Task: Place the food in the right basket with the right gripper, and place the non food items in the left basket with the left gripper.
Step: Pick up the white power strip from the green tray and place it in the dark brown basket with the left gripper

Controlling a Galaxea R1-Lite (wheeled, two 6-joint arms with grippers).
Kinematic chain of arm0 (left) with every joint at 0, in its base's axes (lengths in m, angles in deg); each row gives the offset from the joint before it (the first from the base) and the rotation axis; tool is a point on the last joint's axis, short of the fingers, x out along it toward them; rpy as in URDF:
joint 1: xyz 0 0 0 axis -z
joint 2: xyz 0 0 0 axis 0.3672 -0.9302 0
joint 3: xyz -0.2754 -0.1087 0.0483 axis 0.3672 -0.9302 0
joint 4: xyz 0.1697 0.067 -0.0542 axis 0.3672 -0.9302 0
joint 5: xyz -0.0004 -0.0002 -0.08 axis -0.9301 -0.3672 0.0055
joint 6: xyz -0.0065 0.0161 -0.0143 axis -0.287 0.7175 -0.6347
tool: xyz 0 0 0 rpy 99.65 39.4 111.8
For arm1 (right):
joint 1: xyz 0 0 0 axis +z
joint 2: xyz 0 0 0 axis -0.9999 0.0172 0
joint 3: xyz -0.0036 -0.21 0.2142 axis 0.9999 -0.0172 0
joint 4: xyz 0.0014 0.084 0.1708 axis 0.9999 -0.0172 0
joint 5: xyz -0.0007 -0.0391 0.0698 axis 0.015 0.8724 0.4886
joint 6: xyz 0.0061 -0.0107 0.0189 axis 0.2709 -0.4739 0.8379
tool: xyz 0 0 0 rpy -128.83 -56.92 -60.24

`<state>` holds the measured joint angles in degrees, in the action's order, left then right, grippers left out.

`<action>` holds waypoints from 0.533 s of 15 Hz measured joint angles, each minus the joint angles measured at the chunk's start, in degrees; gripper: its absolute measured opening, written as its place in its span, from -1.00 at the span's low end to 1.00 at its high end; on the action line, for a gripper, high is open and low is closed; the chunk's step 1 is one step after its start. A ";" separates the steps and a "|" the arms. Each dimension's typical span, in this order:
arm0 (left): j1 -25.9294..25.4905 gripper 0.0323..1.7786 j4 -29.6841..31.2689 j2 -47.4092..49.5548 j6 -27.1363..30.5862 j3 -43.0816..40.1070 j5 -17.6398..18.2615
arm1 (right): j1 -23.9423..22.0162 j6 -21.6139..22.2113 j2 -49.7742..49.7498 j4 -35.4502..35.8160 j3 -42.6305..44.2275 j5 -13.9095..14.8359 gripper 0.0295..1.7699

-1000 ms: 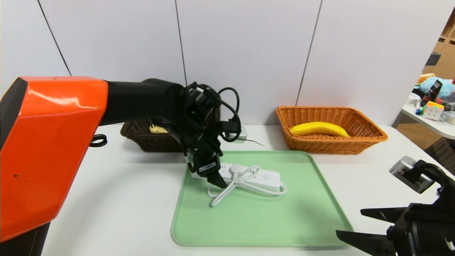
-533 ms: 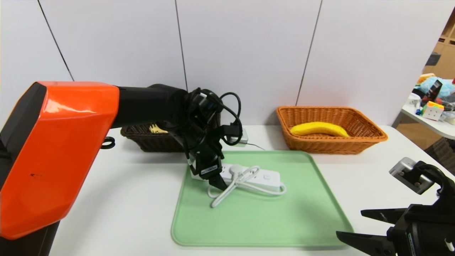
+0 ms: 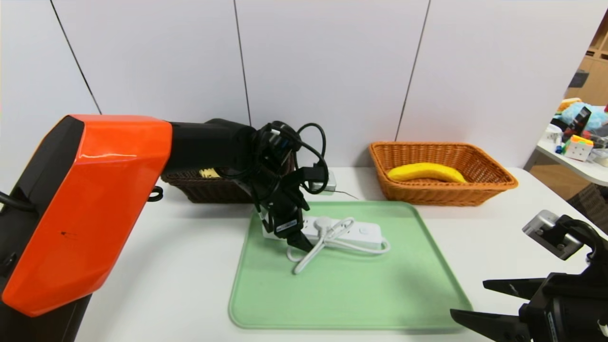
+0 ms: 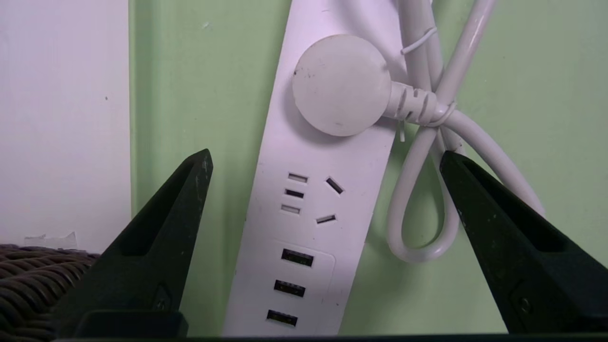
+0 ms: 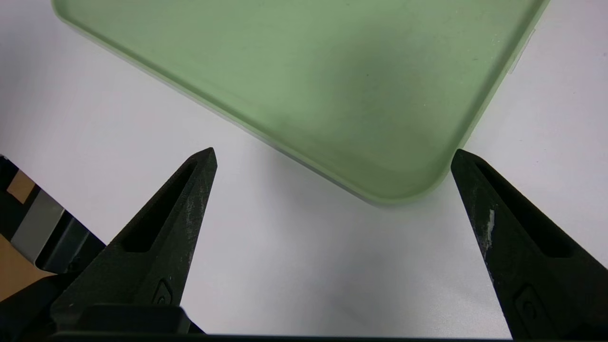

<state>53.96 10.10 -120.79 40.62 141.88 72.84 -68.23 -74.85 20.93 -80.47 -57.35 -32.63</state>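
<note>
The long white plastic power strip [image 3: 344,230] lies on the pale green tray [image 3: 361,304], so the left gripper [image 3: 295,237] angles down over its left end, black fingers spread wide to straddle it. The right gripper [image 3: 479,299] waits near right, also spread, its yellow banana [image 3: 426,172] lying in the orange-tan wicker basket [image 3: 494,183].

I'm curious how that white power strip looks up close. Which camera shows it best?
The left wrist view: the power strip fills it, sockets and plug sharp. The head view shows it whole but small on the green tray. The right wrist view misses it.
</note>
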 joint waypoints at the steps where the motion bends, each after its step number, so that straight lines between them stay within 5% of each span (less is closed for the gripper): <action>1: -0.01 0.90 -0.04 -0.16 0.05 0.17 0.56 | 0.00 -0.02 -0.05 0.00 0.00 0.00 0.92; 8: -0.11 0.90 -0.45 -0.35 0.63 0.56 1.49 | 0.02 -0.02 -0.13 0.10 0.09 0.00 0.92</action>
<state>53.85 9.65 -121.15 41.25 142.44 74.33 -68.20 -74.88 20.80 -80.37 -57.27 -32.63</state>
